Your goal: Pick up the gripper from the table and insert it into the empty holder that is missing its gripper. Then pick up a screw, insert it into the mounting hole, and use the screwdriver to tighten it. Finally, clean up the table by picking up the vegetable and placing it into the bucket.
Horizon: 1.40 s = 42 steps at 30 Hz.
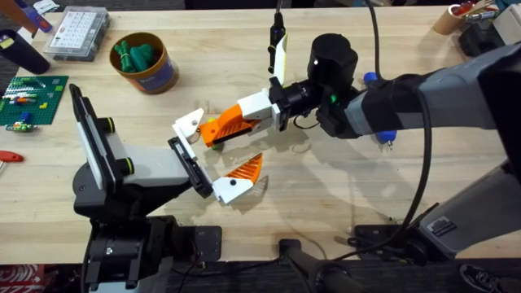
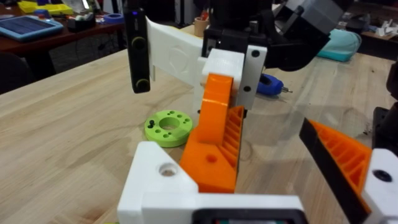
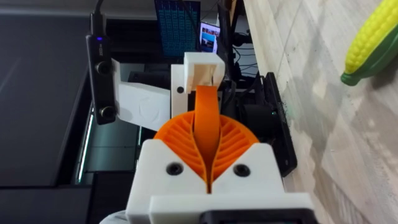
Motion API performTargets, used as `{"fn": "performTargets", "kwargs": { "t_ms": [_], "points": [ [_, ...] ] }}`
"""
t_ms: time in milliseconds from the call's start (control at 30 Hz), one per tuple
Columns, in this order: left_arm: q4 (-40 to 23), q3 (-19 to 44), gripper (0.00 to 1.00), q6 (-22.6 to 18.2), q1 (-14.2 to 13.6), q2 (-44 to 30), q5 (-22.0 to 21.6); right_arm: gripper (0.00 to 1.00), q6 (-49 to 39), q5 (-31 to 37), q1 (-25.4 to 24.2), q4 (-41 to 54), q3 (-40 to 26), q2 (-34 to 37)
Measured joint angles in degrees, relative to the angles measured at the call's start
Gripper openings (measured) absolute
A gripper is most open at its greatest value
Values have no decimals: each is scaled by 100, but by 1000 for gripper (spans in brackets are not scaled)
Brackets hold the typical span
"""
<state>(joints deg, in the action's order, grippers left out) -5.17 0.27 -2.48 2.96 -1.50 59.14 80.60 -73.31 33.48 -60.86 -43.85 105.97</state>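
My right gripper [image 1: 259,114] is shut on the loose orange gripper [image 1: 229,122], a ribbed orange wedge. It holds the wedge against the bare white holder [image 1: 189,124] on one finger of my left gripper [image 1: 213,155]. The left wrist view shows that orange gripper [image 2: 214,137] resting on the white holder [image 2: 163,180], beside its screw hole. My left gripper stands open, and its other finger carries its own orange pad [image 1: 244,169]. A blue screwdriver [image 2: 270,84] lies behind the right gripper. The vegetable, a yellow corn cob [image 3: 372,42], lies on the table. The bucket [image 1: 145,61] stands at the back left.
Green items sit inside the bucket. A clear compartment box [image 1: 77,32] is at the back left corner, and a green brick plate [image 1: 32,98] lies at the left edge. A green round disc [image 2: 166,127] lies on the table just under the two grippers.
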Motion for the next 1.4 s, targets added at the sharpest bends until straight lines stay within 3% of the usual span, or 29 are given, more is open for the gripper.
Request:
{"fn": "performTargets", "kwargs": {
  "t_ms": [1400],
  "points": [
    [-55, 7, 988, 80, 22, 0, 104, 13, 21, 298, 46, -166, 26, 16]
  ]
}}
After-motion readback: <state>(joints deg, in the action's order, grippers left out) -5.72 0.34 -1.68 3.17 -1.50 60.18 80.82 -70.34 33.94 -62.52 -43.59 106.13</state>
